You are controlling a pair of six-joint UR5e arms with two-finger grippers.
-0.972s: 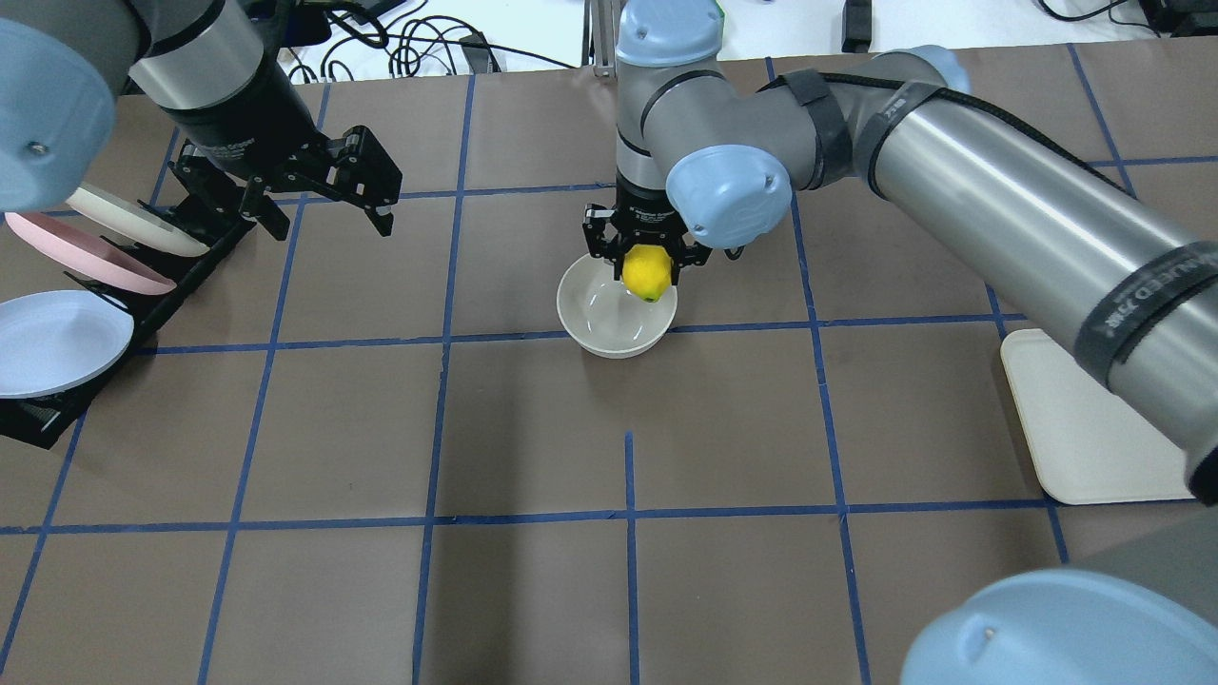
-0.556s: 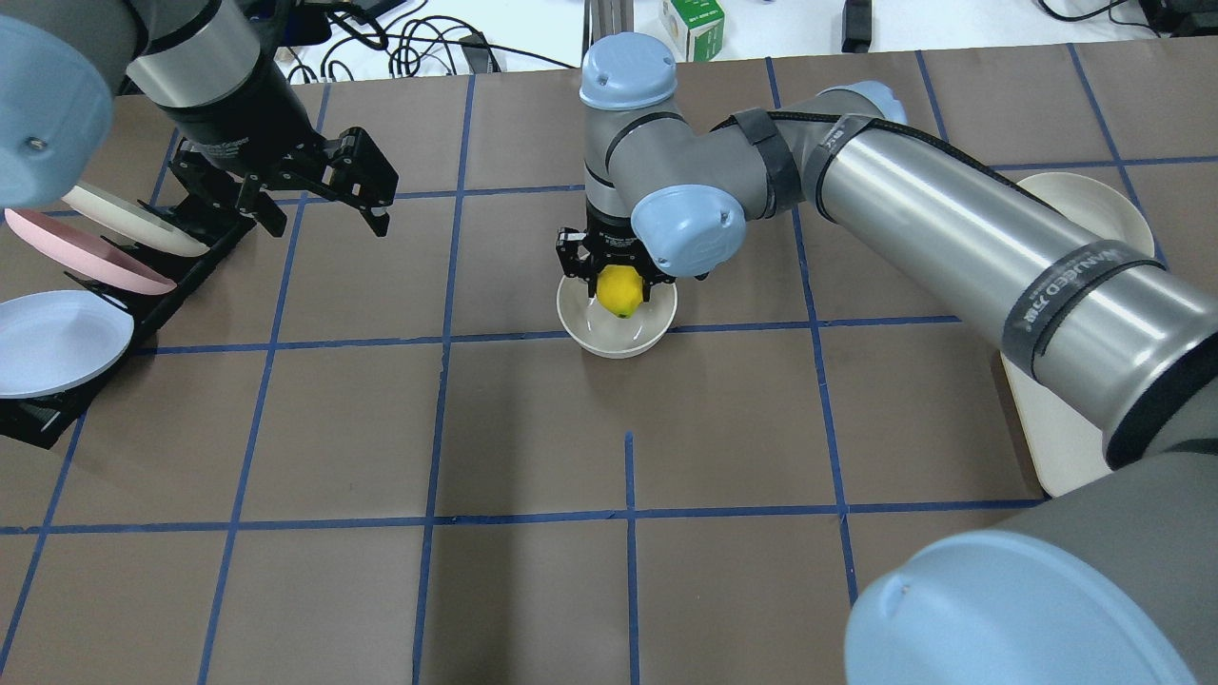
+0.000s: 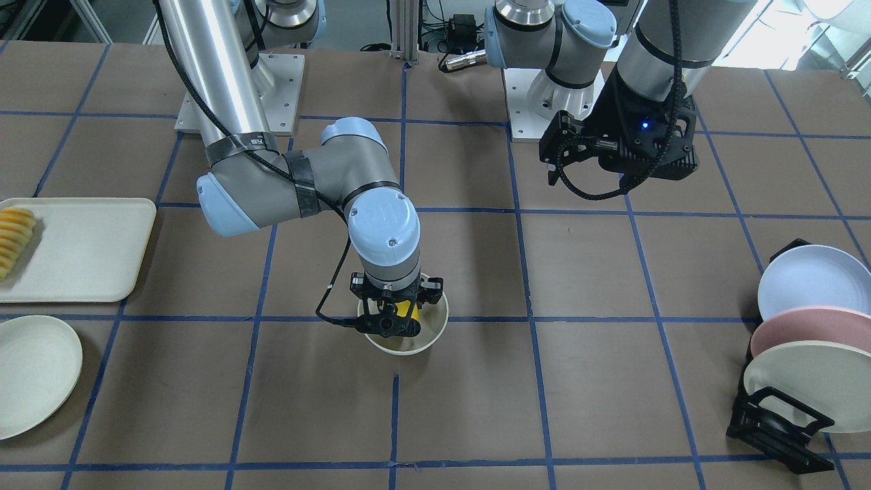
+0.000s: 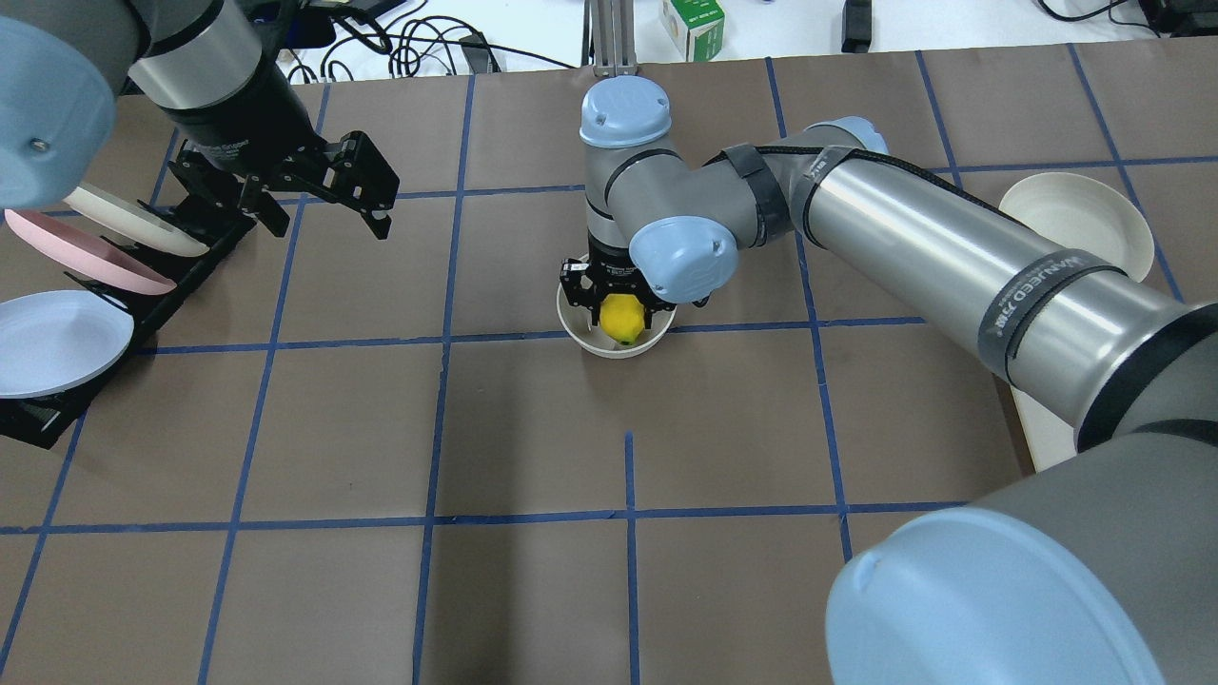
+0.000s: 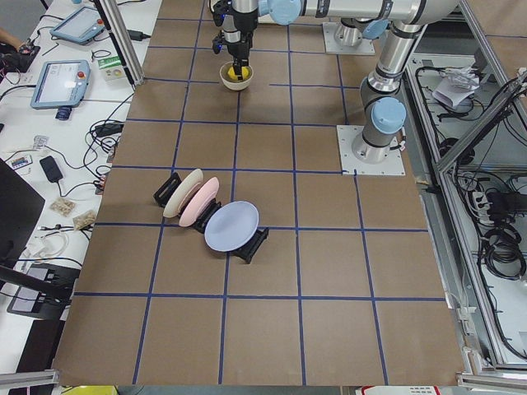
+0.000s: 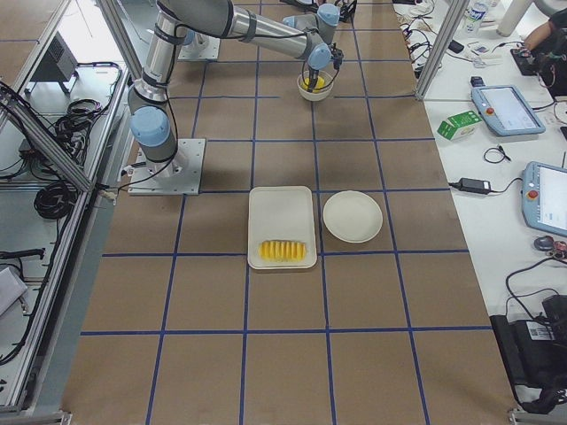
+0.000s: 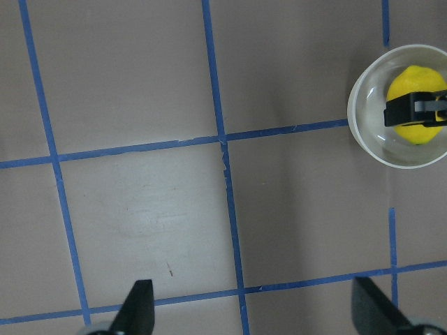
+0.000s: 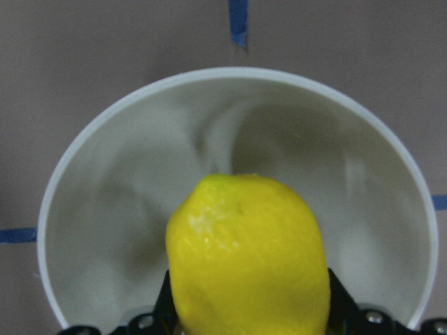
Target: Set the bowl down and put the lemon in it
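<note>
The off-white bowl [image 4: 598,341] stands upright near the table's middle; it also shows in the front view [image 3: 433,329], the left wrist view [image 7: 367,132] and the right wrist view [image 8: 105,230]. My right gripper [image 4: 620,309] is shut on the yellow lemon [image 4: 620,319] and holds it down inside the bowl. The lemon fills the right wrist view [image 8: 248,262] and shows in the left wrist view [image 7: 412,84]. Whether it touches the bowl's bottom is hidden. My left gripper [image 4: 324,205] is open and empty, raised at the far left, well apart from the bowl; its fingertips [image 7: 140,307] frame bare table.
A black rack [image 4: 143,314] with three plates, blue [image 4: 52,342], pink and off-white, stands at the left edge. At the right are a flat off-white plate [image 4: 1085,214] and a white tray [image 3: 88,248] with ridged orange-yellow sliced food [image 3: 13,238].
My right gripper has moved down and slightly left with the lemon, from above the bowl's rim to inside the bowl. The left arm has stayed still.
</note>
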